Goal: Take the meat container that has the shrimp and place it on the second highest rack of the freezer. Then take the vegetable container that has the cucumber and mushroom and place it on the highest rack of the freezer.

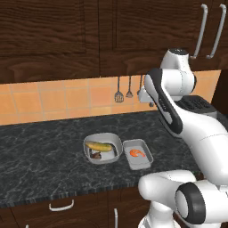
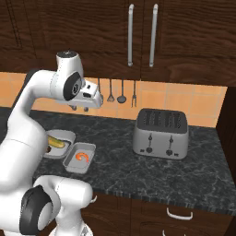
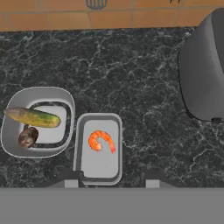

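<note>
Holding one shrimp (image 3: 102, 141): meat container (image 3: 99, 175); vegetable container (image 3: 61, 98) beside.

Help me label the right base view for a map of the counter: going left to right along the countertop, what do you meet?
Wide rounded grey metal bowl holding a yellow-green cucumber → small rectangular grey metal tray with an orange-red shrimp → silver four-slot toaster.

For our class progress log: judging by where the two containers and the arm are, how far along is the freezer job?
Done: nothing yet. The meat container with the shrimp and the vegetable container with cucumber and mushroom sit on the counter.
In hand: the end effector hovers open above the meat container, gripping nothing.
Left: lifting and placing both containers on freezer racks.
</note>
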